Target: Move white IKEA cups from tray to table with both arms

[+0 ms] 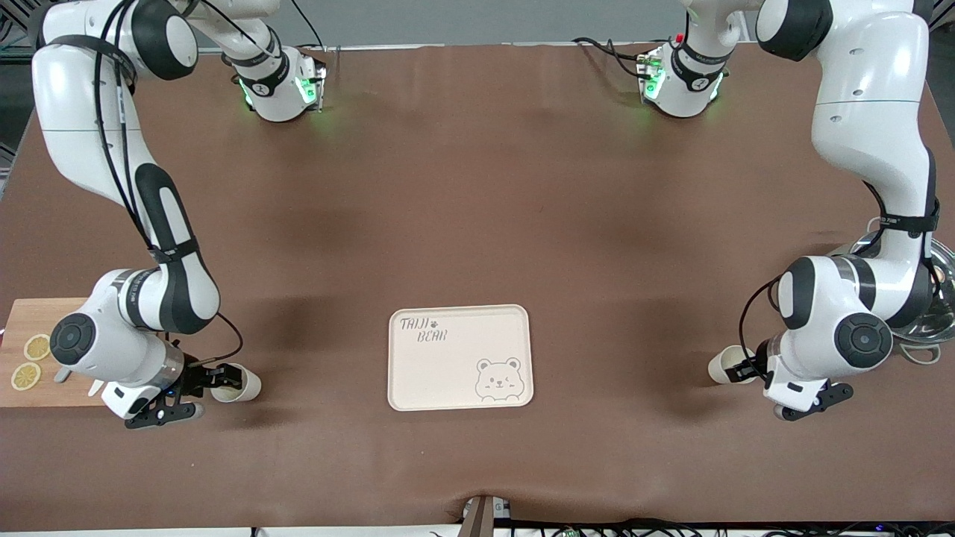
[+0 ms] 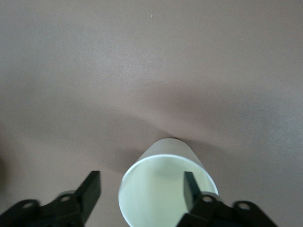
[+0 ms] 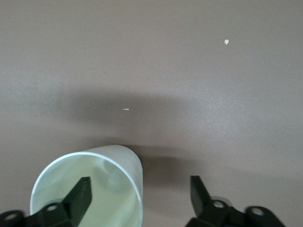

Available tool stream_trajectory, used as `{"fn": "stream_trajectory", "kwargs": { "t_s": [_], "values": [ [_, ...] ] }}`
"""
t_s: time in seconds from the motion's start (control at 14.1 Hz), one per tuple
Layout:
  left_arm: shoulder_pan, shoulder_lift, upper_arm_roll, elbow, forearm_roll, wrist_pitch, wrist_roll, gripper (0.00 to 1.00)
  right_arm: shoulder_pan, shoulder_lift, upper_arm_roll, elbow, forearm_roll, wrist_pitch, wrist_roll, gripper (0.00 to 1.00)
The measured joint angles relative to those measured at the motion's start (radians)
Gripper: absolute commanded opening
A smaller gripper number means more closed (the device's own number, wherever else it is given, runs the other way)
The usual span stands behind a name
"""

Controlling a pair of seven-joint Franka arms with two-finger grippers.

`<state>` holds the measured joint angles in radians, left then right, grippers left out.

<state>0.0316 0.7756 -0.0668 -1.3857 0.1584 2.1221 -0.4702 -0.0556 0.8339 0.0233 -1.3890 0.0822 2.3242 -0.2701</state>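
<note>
Two white IKEA cups stand upright on the brown table. One cup (image 1: 237,382) is at the right arm's end, its mouth toward my right gripper (image 1: 209,379). In the right wrist view this gripper (image 3: 140,191) is open, with one finger (image 3: 80,195) at the mouth of the cup (image 3: 111,187) and the other outside its wall. The other cup (image 1: 725,365) is at the left arm's end. My left gripper (image 1: 748,369) is open in the left wrist view (image 2: 142,187), with one finger (image 2: 190,187) inside the mouth of that cup (image 2: 156,203) and the other outside.
A cream bear-printed tray (image 1: 448,373) lies between the two cups, near the table's front edge. A wooden board (image 1: 45,321) with lemon slices (image 1: 26,376) is beside the right arm. A metal bowl (image 1: 941,298) sits beside the left arm.
</note>
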Motion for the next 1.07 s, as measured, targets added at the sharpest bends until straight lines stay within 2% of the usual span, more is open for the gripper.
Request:
{"fn": "stream_trajectory", "kwargs": {
  "t_s": [0.5, 0.92, 1.07],
  "values": [
    [0.0, -0.071, -0.003, 0.009, 0.0, -0.026, 0.045, 1.0, -0.003, -0.003, 0.001, 0.022, 0.0, -0.015, 0.0, 1.0],
    [0.0, -0.201, -0.043, 0.014, 0.0, -0.145, 0.063, 1.0, -0.005, -0.039, -0.003, 0.234, -0.001, -0.374, -0.003, 1.0],
    [0.0, -0.251, -0.063, 0.015, 0.0, -0.188, 0.066, 1.0, -0.005, -0.057, -0.003, 0.273, -0.005, -0.446, -0.005, 1.0]
  ]
}}
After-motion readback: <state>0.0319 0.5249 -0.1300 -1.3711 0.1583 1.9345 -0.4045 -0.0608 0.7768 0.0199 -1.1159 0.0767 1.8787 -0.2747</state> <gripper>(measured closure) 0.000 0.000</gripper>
